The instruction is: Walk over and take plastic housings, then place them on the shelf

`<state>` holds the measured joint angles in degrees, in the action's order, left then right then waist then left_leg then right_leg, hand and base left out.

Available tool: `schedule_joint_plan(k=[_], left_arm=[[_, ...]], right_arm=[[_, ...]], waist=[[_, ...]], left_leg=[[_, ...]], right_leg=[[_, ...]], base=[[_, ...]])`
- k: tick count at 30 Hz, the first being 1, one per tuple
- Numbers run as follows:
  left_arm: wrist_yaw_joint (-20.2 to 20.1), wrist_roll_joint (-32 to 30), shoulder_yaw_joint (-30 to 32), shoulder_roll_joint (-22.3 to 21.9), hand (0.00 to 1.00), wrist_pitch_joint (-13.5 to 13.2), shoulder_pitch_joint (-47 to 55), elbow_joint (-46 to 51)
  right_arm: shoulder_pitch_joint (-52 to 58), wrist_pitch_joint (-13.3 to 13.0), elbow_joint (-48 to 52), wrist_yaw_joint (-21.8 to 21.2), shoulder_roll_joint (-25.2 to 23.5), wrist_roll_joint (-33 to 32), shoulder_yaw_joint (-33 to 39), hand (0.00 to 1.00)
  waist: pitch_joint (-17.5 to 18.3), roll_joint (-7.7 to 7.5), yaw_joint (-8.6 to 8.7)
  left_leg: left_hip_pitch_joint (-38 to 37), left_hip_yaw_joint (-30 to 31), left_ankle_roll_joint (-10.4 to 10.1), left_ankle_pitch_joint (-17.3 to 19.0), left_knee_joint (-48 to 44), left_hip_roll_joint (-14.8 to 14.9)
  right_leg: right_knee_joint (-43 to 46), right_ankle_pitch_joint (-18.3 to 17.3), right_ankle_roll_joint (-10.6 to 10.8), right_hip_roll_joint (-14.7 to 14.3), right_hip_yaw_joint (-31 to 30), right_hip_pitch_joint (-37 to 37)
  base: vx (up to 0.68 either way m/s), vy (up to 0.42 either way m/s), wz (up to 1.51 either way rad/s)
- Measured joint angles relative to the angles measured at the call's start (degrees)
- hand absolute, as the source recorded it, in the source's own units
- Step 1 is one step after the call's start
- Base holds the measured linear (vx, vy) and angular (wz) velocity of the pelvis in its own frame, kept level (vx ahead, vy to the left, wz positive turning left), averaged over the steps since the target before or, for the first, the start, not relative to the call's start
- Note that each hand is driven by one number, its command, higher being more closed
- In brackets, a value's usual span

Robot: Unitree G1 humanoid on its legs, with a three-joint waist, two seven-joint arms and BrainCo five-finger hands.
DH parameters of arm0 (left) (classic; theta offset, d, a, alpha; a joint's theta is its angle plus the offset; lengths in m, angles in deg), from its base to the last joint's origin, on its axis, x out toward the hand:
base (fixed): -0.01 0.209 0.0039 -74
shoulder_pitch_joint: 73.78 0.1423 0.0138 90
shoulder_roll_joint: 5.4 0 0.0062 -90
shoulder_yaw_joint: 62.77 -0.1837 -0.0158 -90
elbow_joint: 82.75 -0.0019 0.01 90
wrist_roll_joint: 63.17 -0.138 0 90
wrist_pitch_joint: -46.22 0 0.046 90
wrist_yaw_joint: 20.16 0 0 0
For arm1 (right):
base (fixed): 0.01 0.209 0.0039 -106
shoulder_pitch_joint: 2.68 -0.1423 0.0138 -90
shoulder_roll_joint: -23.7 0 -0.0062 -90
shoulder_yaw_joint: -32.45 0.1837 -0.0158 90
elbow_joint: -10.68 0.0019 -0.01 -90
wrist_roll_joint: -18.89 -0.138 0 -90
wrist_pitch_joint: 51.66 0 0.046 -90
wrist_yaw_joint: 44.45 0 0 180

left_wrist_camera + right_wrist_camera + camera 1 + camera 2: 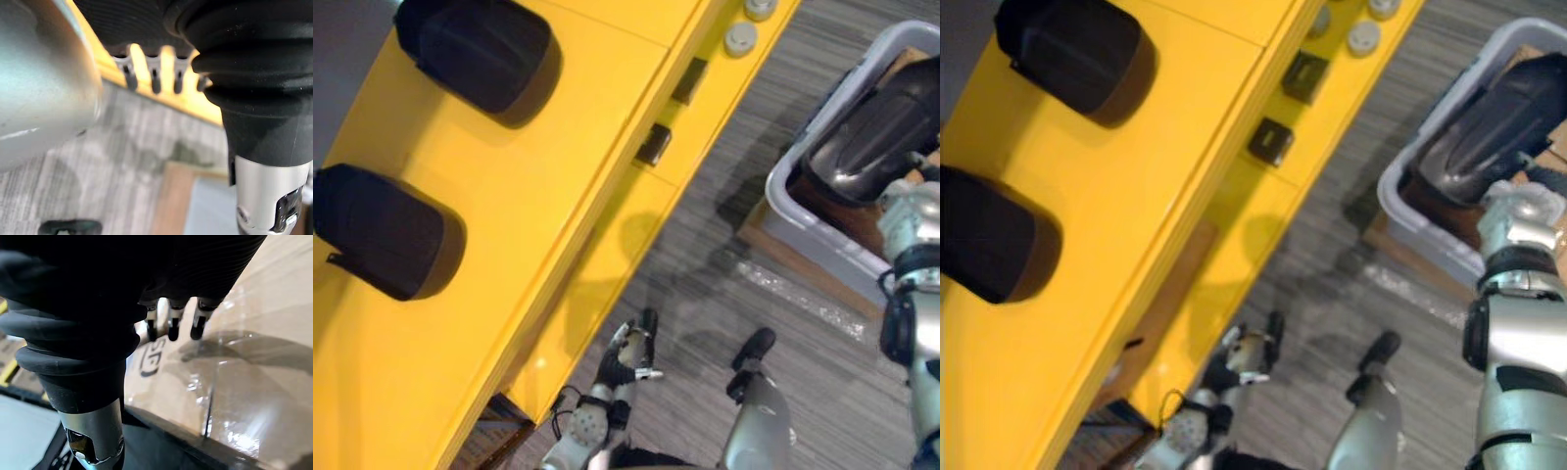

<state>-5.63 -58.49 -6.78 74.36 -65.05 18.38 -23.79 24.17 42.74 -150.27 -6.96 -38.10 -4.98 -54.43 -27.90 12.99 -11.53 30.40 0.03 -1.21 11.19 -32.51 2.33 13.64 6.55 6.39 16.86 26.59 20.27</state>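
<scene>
Closest to me, my left hand [628, 354] hangs low over the grey carpet floor [705, 294], just off the front edge of the yellow shelf [558, 196]; its fingers [155, 78] are straight and apart and hold nothing. My right hand [172, 325] is out to my right at the grey bin [793, 211]. Its fingers are also straight and empty, over plastic-wrapped cardboard [254, 382]. I cannot tell whether it touches anything in the bin. One glossy black plastic housing [876, 132] lies tilted inside that bin. Farther off, two more black housings [377, 230] [475, 49] sit well apart on the shelf top. Small black blocks [654, 144] and grey round caps [740, 39] rest on the lower ledge.
</scene>
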Motion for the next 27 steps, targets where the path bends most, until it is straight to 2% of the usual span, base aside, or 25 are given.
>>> schedule_joint_plan(k=[4, 11, 12, 20, 23, 27], left_arm=[[0.1, 0.4, -0.9, 0.0, 0.0, 0.0, -0.2, -0.2], [0.3, 3.1, -1.2, -0.1, 0.0, -0.1, -0.5, -0.4], [0.1, 4.4, -1.2, -0.1, 0.0, -0.1, -0.5, -0.4], [-0.1, 6.3, -1.2, 0.0, 0.0, 0.1, -1.0, -0.3], [0.0, 6.7, -1.1, 0.0, 0.0, 0.1, -1.0, -0.3], [0.4, 6.7, -0.9, 0.6, 0.0, 0.2, -1.1, 0.3]], right_arm=[[-0.7, 3.6, -0.9, 0.5, 1.0, -0.1, -1.2, 0.0], [-1.0, 7.9, -2.1, 0.0, 4.5, -1.2, -2.3, 0.0], [-1.1, 9.6, -2.3, -0.3, 5.0, -1.3, -2.3, 1.0], [-1.2, 19.5, -2.4, -2.7, 10.5, -1.3, -2.3, 1.0], [-1.2, 21.5, -2.4, -4.0, 11.8, -1.2, -2.0, 1.0], [-0.8, 24.0, -2.2, -6.4, 13.0, 0.7, 2.1, 1.0]], waist=[[0.6, 0.92, -0.5], [1.2, 1.63, -2.06], [1.2, 1.67, -2.12], [1.4, 1.99, -3.51], [1.4, 1.99, -3.55], [1.4, 1.91, -3.56]], left_leg=[[1.8, 1.0, 0.0, 0.4, -1.4, 0.1], [2.9, 1.2, 0.0, 0.4, -1.7, 0.1], [3.0, 1.3, 0.0, 0.4, -1.7, 0.1], [3.8, 2.5, -0.4, 0.7, -2.2, 0.0], [4.4, 2.7, -0.5, 1.0, -2.9, 0.2], [5.9, 2.8, -0.5, 1.5, -4.4, 0.9]], right_leg=[[1.6, -0.9, -0.1, 0.1, 0.7, 1.0], [2.3, -1.4, -0.2, 0.3, 1.0, 1.9], [2.5, -1.5, -0.2, 0.3, 1.1, 2.0], [4.9, -3.0, 0.0, 0.7, 2.0, 2.8], [5.5, -3.5, -0.1, 0.6, 2.2, 3.3], [6.2, -3.8, -0.1, 0.2, 2.2, 4.4]], base=[[-0.05, 0.039, 0.09], [-0.04, 0.031, 0.02], [-0.01, 0.02, 0.06], [0.0, 0.01, 0.07], [0.0, 0.0, 0.0], [-0.02, 0.025, -0.05]])
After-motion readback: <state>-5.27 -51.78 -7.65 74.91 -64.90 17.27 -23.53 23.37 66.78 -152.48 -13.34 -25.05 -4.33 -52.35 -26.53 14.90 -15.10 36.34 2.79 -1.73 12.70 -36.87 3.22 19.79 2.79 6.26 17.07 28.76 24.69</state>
